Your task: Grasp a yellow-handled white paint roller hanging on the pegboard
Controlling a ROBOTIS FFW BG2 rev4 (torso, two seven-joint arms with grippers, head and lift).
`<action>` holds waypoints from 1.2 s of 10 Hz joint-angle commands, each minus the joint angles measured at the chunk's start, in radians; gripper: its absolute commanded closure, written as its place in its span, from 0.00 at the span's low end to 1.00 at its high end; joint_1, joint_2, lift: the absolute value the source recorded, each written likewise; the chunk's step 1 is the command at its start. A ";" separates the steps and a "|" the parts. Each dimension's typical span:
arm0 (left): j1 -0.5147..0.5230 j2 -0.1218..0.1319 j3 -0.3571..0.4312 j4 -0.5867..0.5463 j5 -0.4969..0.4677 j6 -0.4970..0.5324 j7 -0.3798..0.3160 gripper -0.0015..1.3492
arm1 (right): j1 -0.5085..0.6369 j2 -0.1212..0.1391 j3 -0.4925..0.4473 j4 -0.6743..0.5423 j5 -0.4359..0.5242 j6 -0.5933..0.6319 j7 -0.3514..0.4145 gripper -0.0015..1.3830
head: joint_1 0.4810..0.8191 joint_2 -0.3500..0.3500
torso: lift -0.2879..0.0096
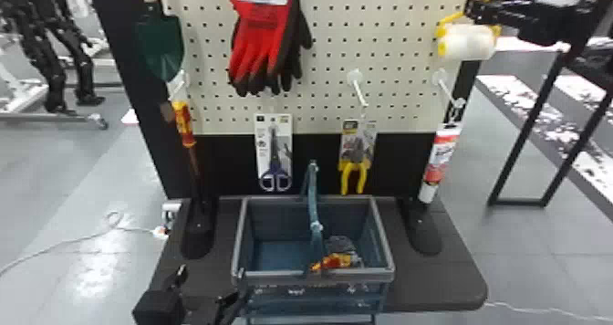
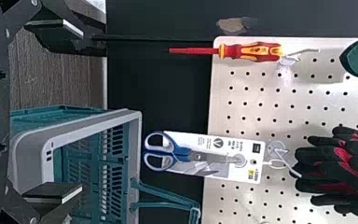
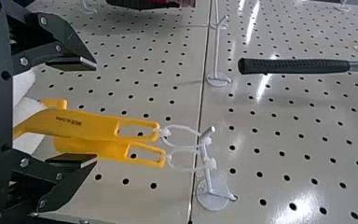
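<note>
A white paint roller [image 1: 465,42] with a yellow handle [image 3: 81,123] hangs high on the right edge of the cream pegboard [image 1: 387,36], its fuzzy sleeve lying crosswise beneath the handle. Up close, two slotted yellow handle ends overlap, each tied by a thin white loop [image 3: 182,133] to a single white hook [image 3: 208,154]. The handle sits between the parted fingers of the right gripper [image 3: 89,112].

Workshop w/ tool pegboard [image 1: 387,27]
</note>
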 commanded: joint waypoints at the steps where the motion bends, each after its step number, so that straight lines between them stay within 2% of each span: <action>1: 0.002 0.000 0.000 0.001 0.000 0.001 0.000 0.11 | -0.027 -0.032 0.041 0.011 -0.005 0.017 0.012 0.48 | 0.20 0.50 | 0.63; 2: 0.006 0.002 0.000 0.000 0.003 -0.003 0.000 0.11 | -0.045 -0.047 0.073 0.018 -0.021 0.029 0.017 0.50 | 0.20 0.50 | 0.63; 3: 0.008 0.003 0.000 0.001 0.005 -0.006 0.000 0.11 | -0.064 -0.070 0.118 0.036 -0.065 0.038 0.022 0.50 | 0.20 0.50 | 0.63; 4: 0.009 0.003 0.000 0.001 0.006 -0.006 0.000 0.11 | -0.082 -0.083 0.150 0.062 -0.117 0.038 0.028 0.52 | 0.20 0.50 | 0.63; 6: 0.008 0.003 -0.005 0.001 0.006 -0.003 0.000 0.11 | -0.101 -0.084 0.150 0.070 -0.113 0.038 0.029 0.65 | 0.20 0.50 | 0.63; 7: 0.006 0.003 -0.007 0.001 0.006 0.000 0.000 0.11 | -0.113 -0.089 0.150 0.083 -0.110 0.038 0.029 0.65 | 0.20 0.50 | 0.63; 8: 0.005 0.003 -0.008 0.001 0.006 0.001 0.000 0.11 | -0.127 -0.093 0.150 0.103 -0.111 0.038 0.032 0.79 | 0.20 0.50 | 0.63; 9: 0.005 0.003 -0.010 0.001 0.006 0.001 0.000 0.11 | -0.131 -0.095 0.150 0.116 -0.110 0.034 0.031 0.89 | 0.20 0.50 | 0.63; 10: 0.005 0.002 -0.008 0.001 0.006 0.001 0.000 0.11 | -0.130 -0.095 0.150 0.119 -0.108 0.034 0.031 0.93 | 0.20 0.50 | 0.63; 12: 0.003 0.002 -0.010 0.003 0.005 0.001 -0.002 0.11 | -0.128 -0.095 0.150 0.119 -0.113 0.034 0.031 0.93 | 0.20 0.50 | 0.63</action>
